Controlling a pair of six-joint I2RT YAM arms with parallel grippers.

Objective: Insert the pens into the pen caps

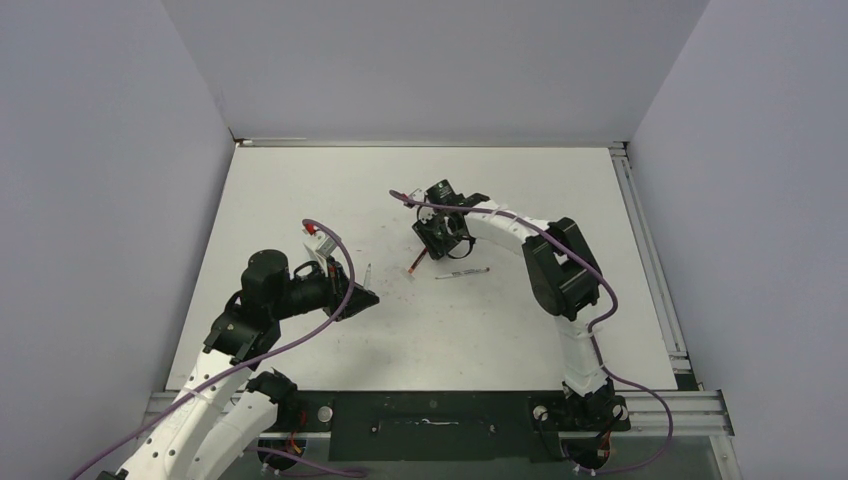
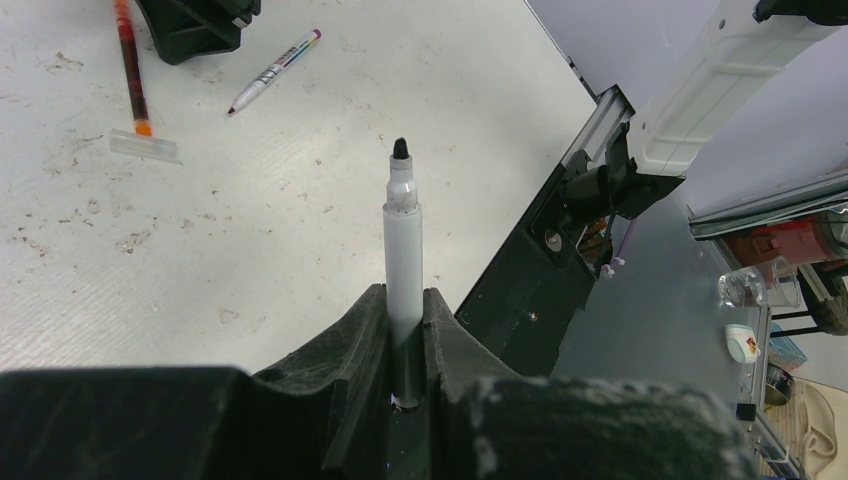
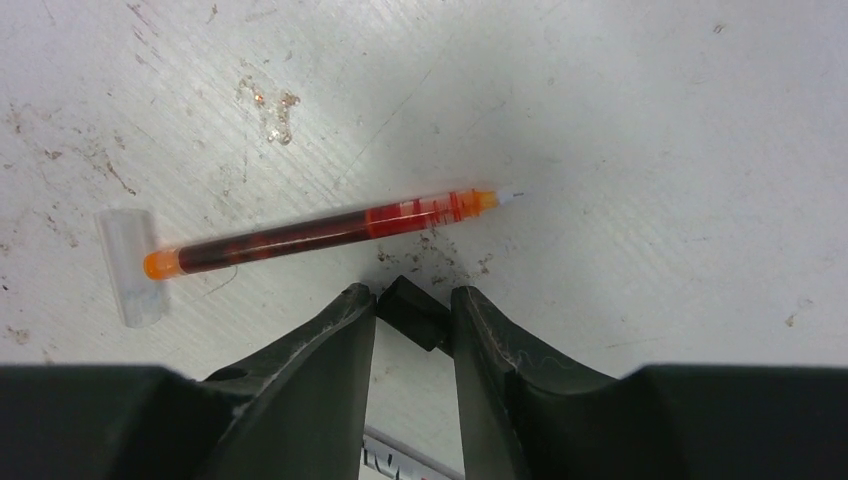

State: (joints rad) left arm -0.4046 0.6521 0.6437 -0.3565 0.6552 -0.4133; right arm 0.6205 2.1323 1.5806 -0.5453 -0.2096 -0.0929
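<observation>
One red pen (image 3: 320,228), clear cap (image 3: 130,272) before right tool (image 3: 412,297).

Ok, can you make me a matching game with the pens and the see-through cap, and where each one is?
Things:
1. grey pen
2. red pen
3. clear cap

Places:
A. lying on the table at the red pen's orange end
B. clamped in the left gripper, black tip sticking out
C. lying flat just ahead of the right gripper

Pairs: 1-B, 2-C, 3-A
</observation>
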